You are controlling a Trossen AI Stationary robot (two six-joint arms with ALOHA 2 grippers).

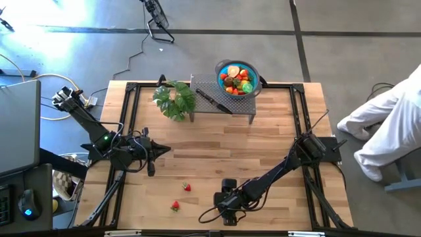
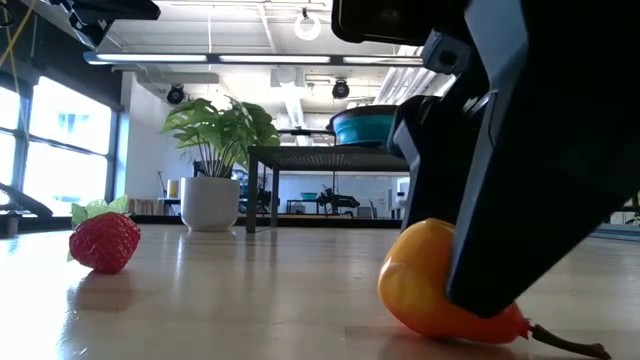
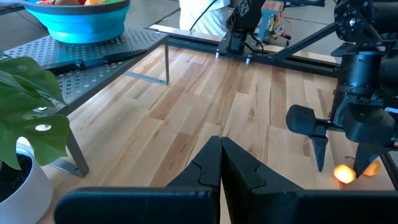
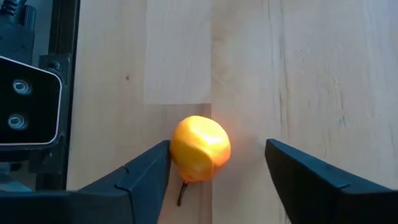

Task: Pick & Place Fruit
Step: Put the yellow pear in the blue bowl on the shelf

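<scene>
Right gripper (image 4: 217,171): lower centre, fingers spread, orange fruit (image 4: 199,148) between them. Left gripper (image 1: 151,150): left, fingers together, empty.

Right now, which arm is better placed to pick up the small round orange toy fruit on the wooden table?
The right arm. Its tool is open around the small round orange toy fruit, one finger touching it. The left tool is shut and waits far across the table.

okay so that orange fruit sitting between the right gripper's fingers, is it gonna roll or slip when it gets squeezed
Likely, a little. The orange fruit is rounded and glossy, so it may slip or roll on the smooth table. The right gripper is open, one finger touching it, so closing could nudge it sideways first.
</scene>
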